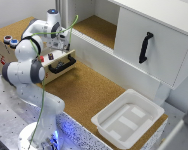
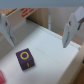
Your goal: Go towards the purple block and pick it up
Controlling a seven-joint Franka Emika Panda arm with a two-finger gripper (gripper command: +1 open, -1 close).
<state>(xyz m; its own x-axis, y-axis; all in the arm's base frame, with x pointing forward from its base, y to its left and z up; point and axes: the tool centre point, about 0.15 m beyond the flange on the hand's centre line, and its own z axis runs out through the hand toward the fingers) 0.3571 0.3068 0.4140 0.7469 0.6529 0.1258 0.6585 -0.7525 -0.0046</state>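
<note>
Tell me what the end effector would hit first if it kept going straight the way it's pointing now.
Probably the purple block. In the wrist view it lies ahead of the open end effector, though toward one finger rather than centred, so that finger may touch it first. Depth is unclear.

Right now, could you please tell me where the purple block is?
The purple block shows in both views, lying on a white surface below the open gripper, nearer one finger than the other.

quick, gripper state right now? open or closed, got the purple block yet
Gripper: open, holding nothing. The fingers stand wide apart, and the purple block lies below them, not yet gripped.
</note>
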